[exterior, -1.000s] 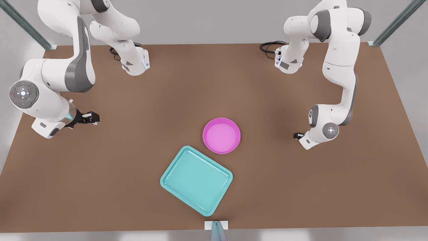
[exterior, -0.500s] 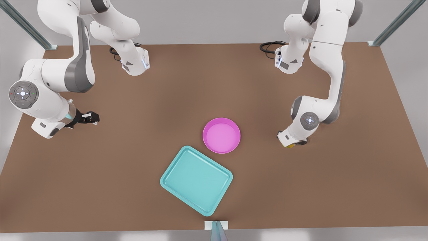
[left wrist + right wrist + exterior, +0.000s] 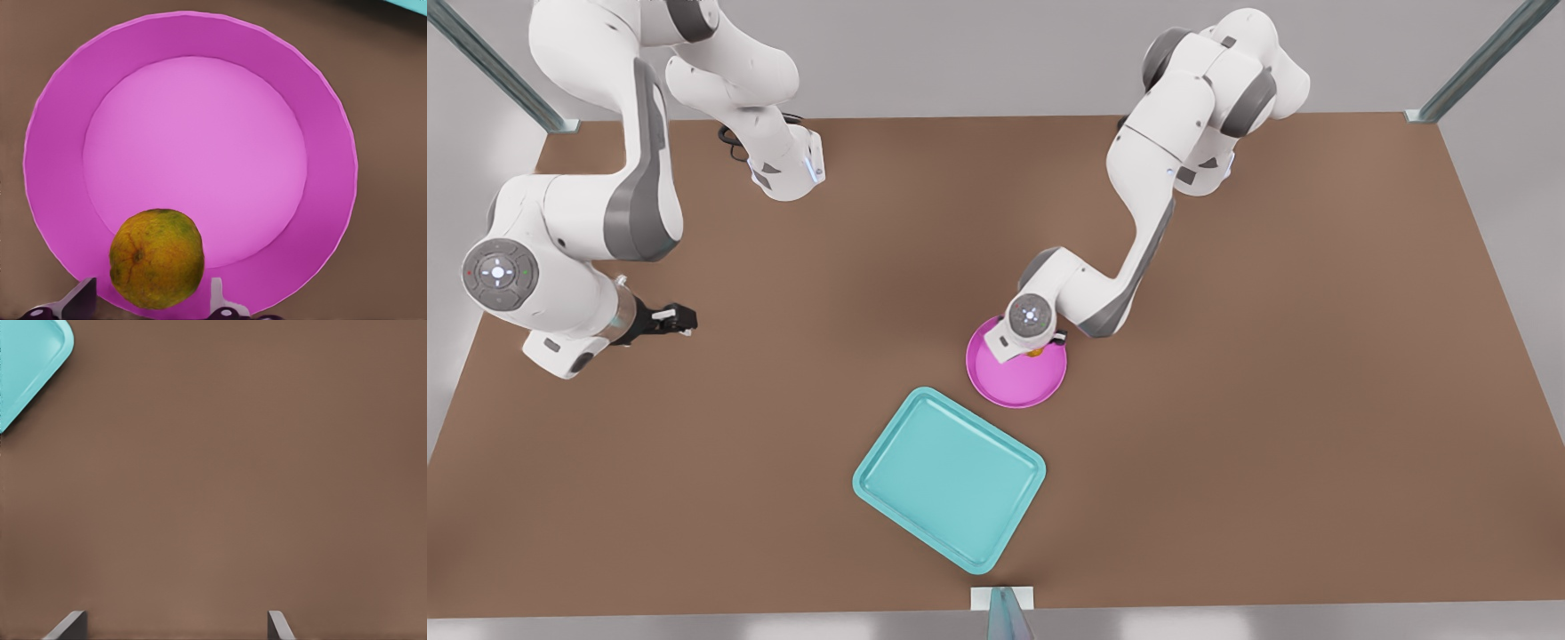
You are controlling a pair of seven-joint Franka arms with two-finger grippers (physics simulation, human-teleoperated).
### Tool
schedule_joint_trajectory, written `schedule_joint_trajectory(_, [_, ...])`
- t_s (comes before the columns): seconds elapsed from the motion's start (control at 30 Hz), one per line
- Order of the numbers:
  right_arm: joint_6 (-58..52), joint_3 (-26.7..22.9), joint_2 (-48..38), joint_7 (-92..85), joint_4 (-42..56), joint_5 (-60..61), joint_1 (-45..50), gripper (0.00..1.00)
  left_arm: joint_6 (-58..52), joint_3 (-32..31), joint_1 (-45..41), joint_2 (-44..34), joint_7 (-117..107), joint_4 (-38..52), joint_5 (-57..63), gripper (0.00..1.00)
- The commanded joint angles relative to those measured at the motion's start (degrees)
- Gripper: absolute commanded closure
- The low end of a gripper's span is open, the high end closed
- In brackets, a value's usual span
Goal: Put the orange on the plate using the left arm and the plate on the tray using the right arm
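The bumpy yellow-orange orange (image 3: pixel 157 259) sits between the fingers of my left gripper (image 3: pixel 152 293), which is shut on it. It hangs just over the near rim of the round pink plate (image 3: pixel 193 153). In the front view this gripper (image 3: pixel 1042 347) is over the plate's (image 3: pixel 1016 378) far edge, with a sliver of the orange (image 3: pixel 1036 353) showing under the wrist. The turquoise tray (image 3: pixel 950 477) lies on the table just in front of the plate, apart from it. My right gripper (image 3: pixel 678 321) waits open at the front view's left, high over bare table; one tray corner (image 3: pixel 30 367) shows in its wrist view.
The brown table (image 3: pixel 1316 444) stretches wide on both sides of the plate and tray. Both arm bases (image 3: pixel 787 173) stand at the far edge with black cables. A small post (image 3: pixel 1003 609) sits at the table's front edge.
My left arm has swung from the front view's right toward the middle, carrying the orange over the plate. The right arm has shifted only slightly. Plate and tray have not moved.
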Motion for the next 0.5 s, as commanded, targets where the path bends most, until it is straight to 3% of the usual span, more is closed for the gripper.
schedule_joint_trajectory(0.0, [-3.03, 0.33, 2.34, -0.36, 0.01, 3.82, 0.73, 0.00, -1.50, 0.14, 0.57, -0.37, -19.71, -0.09, -0.14, 0.00])
schedule_joint_trajectory(0.03, [-4.27, 0.77, 5.33, -0.09, 0.01, 6.45, 0.73, 0.00, -2.63, 0.40, 0.83, -1.50, -19.97, 0.17, -0.23, 0.00])
schedule_joint_trajectory(0.07, [-3.39, 0.94, 8.05, 0.26, -0.08, 9.89, 2.75, 0.00, -14.91, 1.37, 3.55, -4.32, -17.87, 5.60, -0.67, 0.00])
schedule_joint_trajectory(0.1, [-0.24, 0.94, 9.55, 1.48, -0.69, 11.47, 4.77, 0.00, -30.21, 4.70, 5.31, -7.21, -10.93, 12.29, -0.40, 0.00])
schedule_joint_trajectory(0.13, [4.86, 0.94, 9.38, 5.09, -3.58, 15.69, 7.06, 0.00, -41.38, 12.69, 5.32, -12.13, -1.35, 16.95, -0.41, 0.00])
schedule_joint_trajectory(0.23, [29.11, 2.61, 5.95, 8.61, -20.54, 24.92, 11.01, 0.00, -49.04, 27.91, 5.40, -18.47, 16.68, 19.77, -0.49, 0.00])
schedule_joint_trajectory(0.27, [36.41, 2.88, 4.72, 10.02, -25.91, 26.06, 13.12, 0.00, -49.66, 28.35, 7.33, -19.78, 17.21, 21.18, -0.67, 0.00])
schedule_joint_trajectory(0.3, [41.95, 2.88, 4.90, 10.28, -29.25, 28.70, 14.70, 0.00, -48.61, 16.17, 18.64, -24.00, 19.05, 18.99, 0.47, 0.00])
schedule_joint_trajectory(0.33, [48.89, 2.88, 5.33, 10.28, -33.03, 31.24, 16.72, 0.00, -40.98, 1.11, 30.53, -31.73, 19.05, 10.30, 5.91, 0.00])
schedule_joint_trajectory(0.37, [52.06, 2.88, 5.95, 10.28, -34.79, 34.06, 18.40, 0.00, -33.58, 0.58, 30.72, -37.02, 19.05, 2.54, 7.77, 0.00])
schedule_joint_trajectory(0.43, [57.51, 2.88, 7.97, 10.28, -36.64, 39.07, 21.82, 0.00, -42.01, 1.19, 30.89, -31.13, 19.67, 12.91, 7.15, 0.00])
schedule_joint_trajectory(0.47, [58.92, 2.96, 9.11, 10.28, -36.29, 41.61, 23.31, 0.00, -42.01, 1.37, 31.07, -31.13, 19.67, 13.09, 6.98, 0.00])
